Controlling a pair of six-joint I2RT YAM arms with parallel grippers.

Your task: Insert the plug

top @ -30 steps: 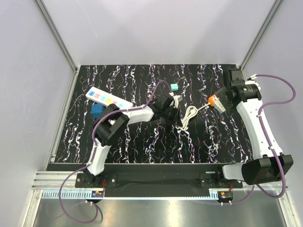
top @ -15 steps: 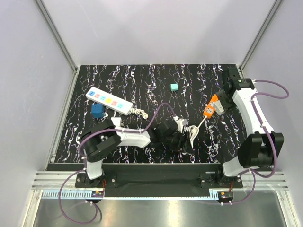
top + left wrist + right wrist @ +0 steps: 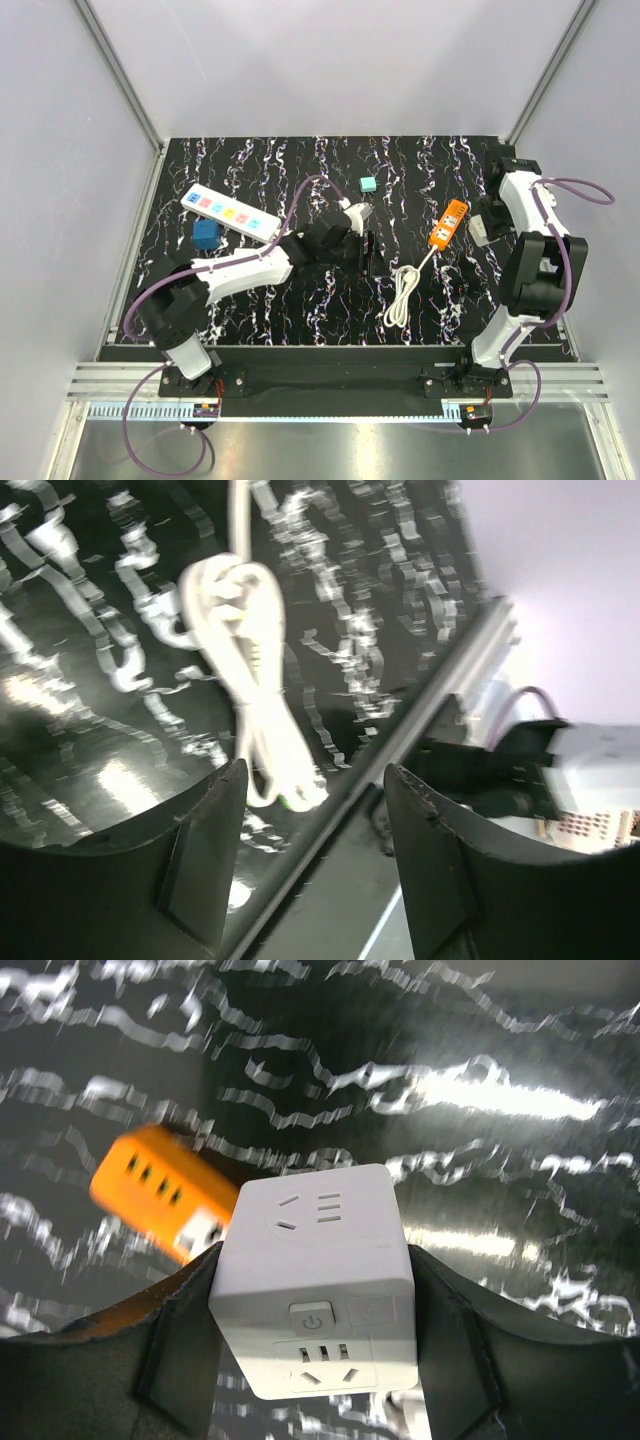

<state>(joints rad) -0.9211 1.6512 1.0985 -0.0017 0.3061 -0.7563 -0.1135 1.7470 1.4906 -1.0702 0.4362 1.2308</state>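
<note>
Black marbled table (image 3: 250, 300) from above: left arm stretched to centre, right arm folded at the right edge beside the orange strip (image 3: 448, 224). Left wrist: left gripper (image 3: 315, 780) apart, empty, over a cable coil (image 3: 255, 700). Right wrist: right gripper (image 3: 315, 1295) clamped on the plug (image 3: 318, 1250), a white cube with sockets and a button, squarely between the fingers.

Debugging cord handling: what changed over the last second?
Left gripper dragged the white cord toward the near edge, let go and pulled back, open. Right gripper withdrew rightward, plug clamped; orange power strip shifted slightly. White button strip, blue cube and teal cube unchanged.
</note>
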